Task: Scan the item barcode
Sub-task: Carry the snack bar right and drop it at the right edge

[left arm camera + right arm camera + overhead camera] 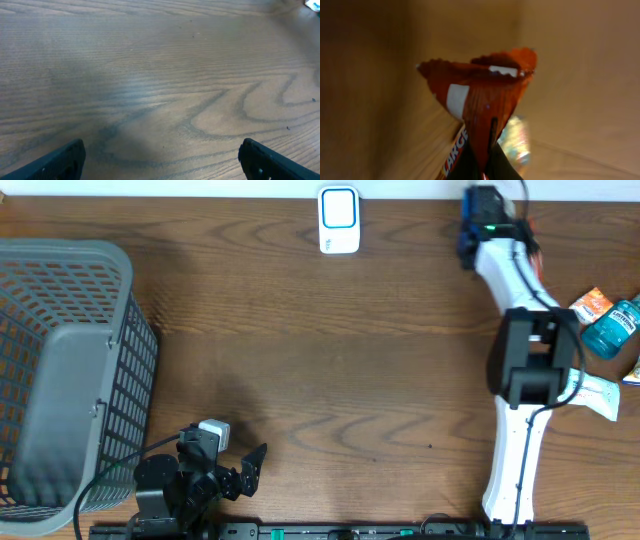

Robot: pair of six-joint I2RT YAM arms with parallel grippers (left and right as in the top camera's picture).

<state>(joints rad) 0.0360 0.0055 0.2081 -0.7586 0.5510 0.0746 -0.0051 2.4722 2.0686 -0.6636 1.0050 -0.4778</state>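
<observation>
Basket [132, 385]; packet [480, 100], seemingly in right gripper [483, 173]

Only text I can read is in the right wrist view: white capitals "LARG…" running up the lower left edge of the orange packet [480, 110], with the end of the word lost in blur. The white patch higher on the same packet shows no print I can make out. In the overhead view, the teal bottle [612, 325] has a label with lettering too small to read. The second orange pack [590, 304] just beside it is also illegible. The white scanner [339, 220] has a blue panel with no legible marks.
</observation>
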